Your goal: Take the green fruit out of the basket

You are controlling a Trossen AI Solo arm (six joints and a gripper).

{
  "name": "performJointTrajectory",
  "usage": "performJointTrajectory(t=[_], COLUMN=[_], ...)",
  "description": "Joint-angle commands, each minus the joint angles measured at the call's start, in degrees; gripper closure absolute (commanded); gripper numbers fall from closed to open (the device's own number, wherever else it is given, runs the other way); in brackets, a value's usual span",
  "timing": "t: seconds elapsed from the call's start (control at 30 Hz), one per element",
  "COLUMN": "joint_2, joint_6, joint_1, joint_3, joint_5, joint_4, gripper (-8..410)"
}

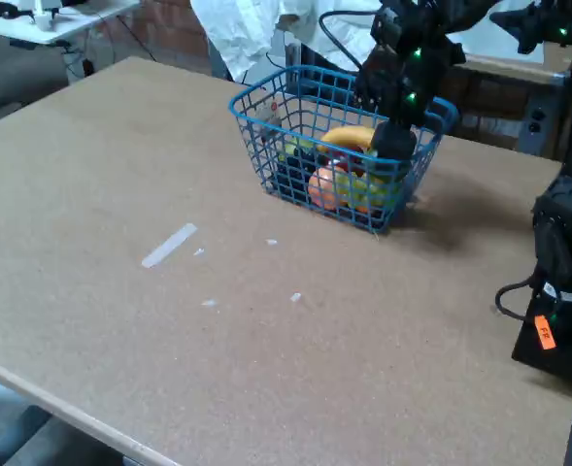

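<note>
My arm, black with small green lights, reaches down from the far right corner of the table into the basket (266,131), a blue wire-mesh box with a thicker blue rim, wider at the top. The basket stands near the table's far edge, toward the right side in the fixed view. My gripper (394,144) is lowered into the right-hand end of the basket, just inside the rim. My fingers are hidden among the fruit and the mesh, so I cannot tell whether they are spread, pressed together, or pinching anything.

Inside the basket lies a yellow banana (349,137), across the top of the pile, just left of my gripper. Below it, against the near wall, sit an orange-pink round fruit (322,186) and a paler yellow-green fruit (368,184). A dark shape (295,165) lies low at the left end of the basket; it may be the green fruit, but it is too dim to be sure.

The table (120,320) is a plain brown board. A pale strip of tape (169,245) lies near its middle, well apart from the basket, with a few small pale flecks (295,297) scattered toward the near edge.
</note>
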Motion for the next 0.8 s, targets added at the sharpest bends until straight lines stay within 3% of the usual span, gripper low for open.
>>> performJointTrajectory(t=[0.0, 0.63, 0.77], joint_2=[0.04, 0.04, 0.04], joint_6=[1.11, 2.25, 2.01], joint_1=[-0.02, -0.13, -0.13], joint_3=[-0.02, -0.02, -0.02], joint_5=[-0.55, -0.52, -0.52], joint_4=[0.00, -1.22, -1.33], gripper=[60, 72, 102])
